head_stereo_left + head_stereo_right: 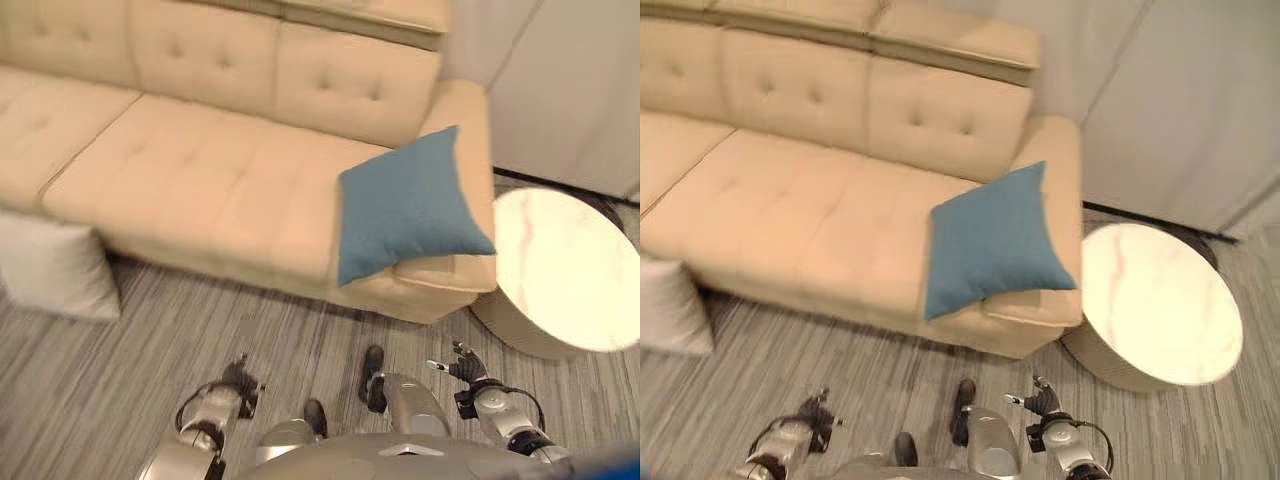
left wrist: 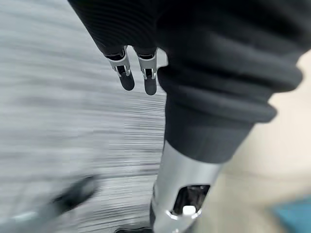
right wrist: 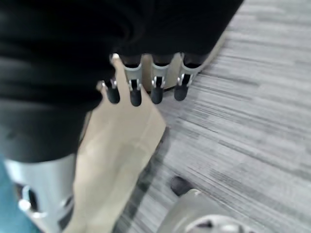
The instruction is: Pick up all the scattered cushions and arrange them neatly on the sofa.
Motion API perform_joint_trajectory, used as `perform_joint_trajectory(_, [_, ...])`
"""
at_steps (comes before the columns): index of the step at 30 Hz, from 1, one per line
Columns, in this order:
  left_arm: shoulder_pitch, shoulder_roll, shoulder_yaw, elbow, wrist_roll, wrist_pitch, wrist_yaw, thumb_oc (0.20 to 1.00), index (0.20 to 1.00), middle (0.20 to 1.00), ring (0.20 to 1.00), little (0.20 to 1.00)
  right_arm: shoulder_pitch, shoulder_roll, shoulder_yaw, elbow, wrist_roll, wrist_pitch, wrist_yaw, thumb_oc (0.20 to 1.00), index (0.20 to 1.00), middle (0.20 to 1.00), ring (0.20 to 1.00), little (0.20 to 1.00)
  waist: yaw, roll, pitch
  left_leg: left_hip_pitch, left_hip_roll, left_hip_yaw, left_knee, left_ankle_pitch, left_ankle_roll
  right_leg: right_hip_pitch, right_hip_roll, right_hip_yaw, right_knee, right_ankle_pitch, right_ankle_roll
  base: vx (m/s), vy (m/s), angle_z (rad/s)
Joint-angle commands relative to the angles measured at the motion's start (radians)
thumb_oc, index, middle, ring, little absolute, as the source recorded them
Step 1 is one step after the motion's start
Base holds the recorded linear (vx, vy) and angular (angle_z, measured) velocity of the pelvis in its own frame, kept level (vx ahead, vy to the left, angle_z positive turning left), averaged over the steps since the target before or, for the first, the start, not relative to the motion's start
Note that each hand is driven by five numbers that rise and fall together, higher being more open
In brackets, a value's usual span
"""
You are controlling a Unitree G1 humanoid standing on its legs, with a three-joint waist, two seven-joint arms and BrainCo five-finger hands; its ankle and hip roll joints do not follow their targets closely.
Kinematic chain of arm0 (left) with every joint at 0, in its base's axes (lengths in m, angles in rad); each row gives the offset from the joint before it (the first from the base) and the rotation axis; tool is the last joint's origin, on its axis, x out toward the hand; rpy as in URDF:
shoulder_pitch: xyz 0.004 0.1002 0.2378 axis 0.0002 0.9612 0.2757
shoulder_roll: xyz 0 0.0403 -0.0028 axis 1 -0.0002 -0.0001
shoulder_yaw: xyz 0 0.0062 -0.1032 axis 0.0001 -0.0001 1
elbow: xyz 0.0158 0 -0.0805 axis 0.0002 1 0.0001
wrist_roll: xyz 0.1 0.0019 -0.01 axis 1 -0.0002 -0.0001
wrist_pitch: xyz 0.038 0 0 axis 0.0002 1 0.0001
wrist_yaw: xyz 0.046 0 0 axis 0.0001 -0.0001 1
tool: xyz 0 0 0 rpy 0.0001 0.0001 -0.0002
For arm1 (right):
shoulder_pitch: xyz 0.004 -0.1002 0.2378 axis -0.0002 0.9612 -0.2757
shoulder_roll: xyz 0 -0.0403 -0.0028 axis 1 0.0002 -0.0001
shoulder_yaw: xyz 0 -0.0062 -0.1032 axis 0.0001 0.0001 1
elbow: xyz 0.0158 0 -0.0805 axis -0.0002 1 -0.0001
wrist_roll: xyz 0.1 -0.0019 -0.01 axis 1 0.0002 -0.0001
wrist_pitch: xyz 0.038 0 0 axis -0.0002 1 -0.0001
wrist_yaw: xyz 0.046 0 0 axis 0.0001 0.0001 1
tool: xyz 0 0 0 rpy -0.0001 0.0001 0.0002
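Cushions are in two places in front of the robot: a blue cushion [image 1: 408, 205] leans tilted against the inner side of the cream sofa's [image 1: 190, 180] right armrest, its lower corner hanging just past the seat's front edge, while a white cushion [image 1: 55, 266] stands on the grey striped floor [image 1: 200, 330], propped against the sofa's front at the left end. The sofa has a tufted back and a wide seat, bare apart from the blue cushion. Just beside the right armrest sits a round side table [image 1: 560, 270] with a pale marbled top, in front of a white wall [image 1: 1170, 110]. Both arms hang low, well short of the sofa and apart from either cushion. The left hand [image 1: 242, 385] hangs well above the floor at the lower left, and its own wrist view shows fingers [image 2: 127, 80] pointing straight out from the dark cover over the striped floor, gripping nothing. The right hand [image 1: 462, 368] is held low at the lower right, in front of the round table and higher than its top; its fingers [image 3: 156, 92] extend in a loose, relaxed row over the floor and the pale edge of the sofa, also empty.
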Motion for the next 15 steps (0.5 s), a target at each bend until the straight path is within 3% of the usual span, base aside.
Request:
perform_joint_trajectory(1, [0.094,0.021,-0.006,0.012,-0.007,0.004,-0.011,1.000,1.000,1.000,1.000,1.000,0.011,-0.059,-0.011,0.024,-0.017,-0.001,-0.011,1.000,1.000,1.000,1.000,1.000,0.039,-0.005,0.022,-0.013,0.029,-0.143,0.055,-0.038,-0.031,0.175,0.044,0.043,-0.117,0.060,0.015,0.20,-0.139,0.24])
perform_joint_trajectory(3, [0.096,0.014,-0.012,0.008,-0.010,0.004,-0.017,1.000,1.000,1.000,1.000,1.000,0.021,-0.055,-0.020,0.036,-0.005,-0.005,-0.008,1.000,1.000,1.000,1.000,1.000,0.029,-0.006,0.017,-0.034,0.054,-0.144,0.164,-0.021,-0.067,0.226,0.065,0.064,-0.150,0.050,-0.006,0.19,-0.164,0.33])
perform_joint_trajectory(4, [0.096,0.014,-0.012,0.008,-0.010,0.004,-0.017,1.000,1.000,1.000,1.000,1.000,0.021,-0.055,-0.020,0.036,-0.005,-0.005,-0.008,1.000,1.000,1.000,1.000,1.000,0.029,-0.006,0.017,-0.034,0.054,-0.144,0.164,-0.022,-0.067,0.226,0.065,0.064,-0.150,0.050,-0.006,0.10,-0.205,0.06])
perform_joint_trajectory(5, [0.076,0.008,-0.029,-0.017,-0.024,0.001,-0.018,1.000,1.000,1.000,1.000,1.000,0.013,-0.059,-0.019,0.043,0.014,-0.009,-0.011,1.000,1.000,1.000,1.000,1.000,0.038,-0.025,0.044,-0.147,0.075,-0.152,0.402,0.055,-0.104,0.273,0.077,0.090,-0.174,0.040,-0.040,0.09,-0.187,0.01])
perform_joint_trajectory(6, [0.071,0.008,-0.030,-0.025,-0.033,0.000,-0.017,1.000,1.000,1.000,1.000,1.000,0.012,-0.060,-0.021,0.049,0.020,-0.007,-0.012,1.000,1.000,1.000,1.000,1.000,0.044,-0.029,0.050,-0.176,0.079,-0.164,0.434,0.069,-0.105,0.281,0.078,0.096,-0.179,0.035,-0.048,0.13,-0.199,-0.20])
perform_joint_trajectory(10, [0.059,0.002,-0.036,-0.039,-0.058,0.001,-0.018,1.000,1.000,1.000,1.000,1.000,0.011,-0.067,-0.021,0.064,0.029,-0.006,-0.016,1.000,1.000,1.000,1.000,1.000,0.065,-0.044,0.054,-0.243,0.080,-0.200,0.321,0.021,-0.081,0.317,0.071,0.128,-0.200,0.016,-0.035,0.14,0.031,-0.36])
perform_joint_trajectory(12, [0.056,0.004,-0.038,-0.030,-0.066,0.001,-0.012,1.000,1.000,1.000,1.000,1.000,0.012,-0.077,-0.022,0.069,0.025,-0.007,-0.025,1.000,1.000,1.000,1.000,1.000,0.081,-0.026,0.057,-0.268,0.098,-0.269,0.161,0.114,-0.104,0.346,0.088,0.161,-0.193,-0.012,-0.032,0.20,0.140,-0.52])
perform_joint_trajectory(15, [0.061,0.001,-0.033,-0.017,-0.064,0.003,-0.014,1.000,1.000,1.000,1.000,1.000,0.016,-0.081,-0.031,0.069,0.020,-0.006,-0.025,1.000,1.000,1.000,1.000,1.000,0.082,-0.015,0.048,-0.248,0.100,-0.286,0.118,0.122,-0.104,0.360,0.087,0.173,-0.180,-0.027,-0.028,0.15,0.166,-0.51])
